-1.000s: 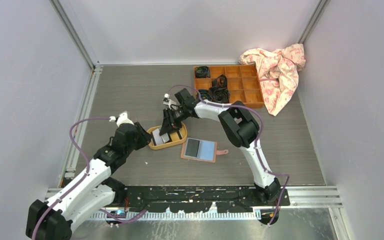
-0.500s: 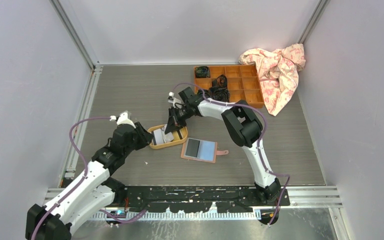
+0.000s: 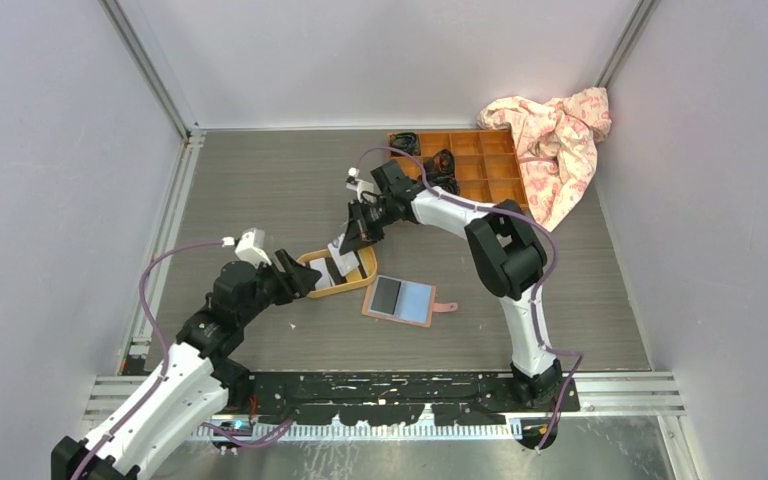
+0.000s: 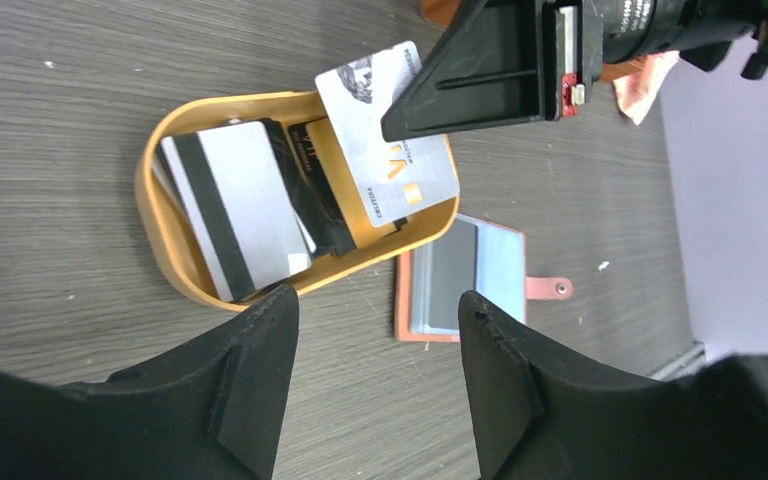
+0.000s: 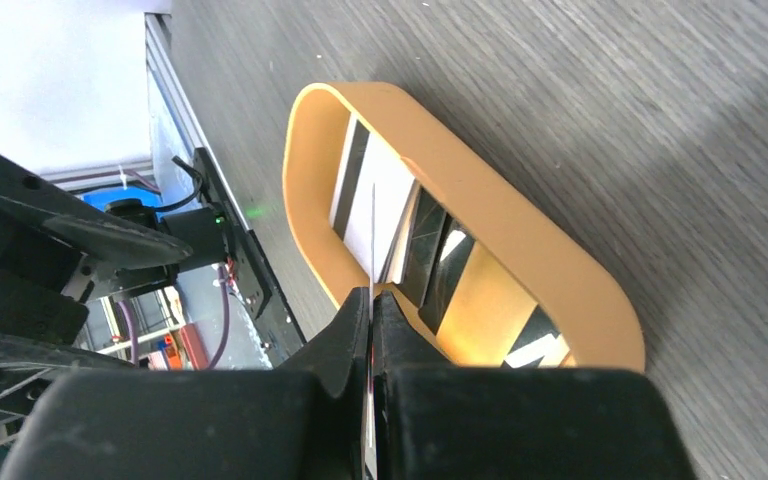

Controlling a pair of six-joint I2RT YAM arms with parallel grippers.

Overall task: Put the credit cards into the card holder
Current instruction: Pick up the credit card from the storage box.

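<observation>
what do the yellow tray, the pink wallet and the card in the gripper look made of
Tray: probably moulded plastic, matte, with smooth rounded walls. Wallet: likely leather or imitation, salmon outside with a snap tab, bluish pockets. Card: thin stiff plastic, slightly glossy, printed face.

The left arm [image 3: 175,375] and right arm [image 3: 525,315] wear white shells between black joints. A thin purple cable [image 3: 144,285] loops along each, well behind the fingers. The left gripper [image 4: 378,300] has broad matte-black fingers [image 4: 255,385] with bevelled edges. The right gripper [image 5: 371,298] has black fingers tapering to thin tips. Just behind them sits a small red part [image 4: 567,85] with a white tab [image 4: 579,93].
</observation>
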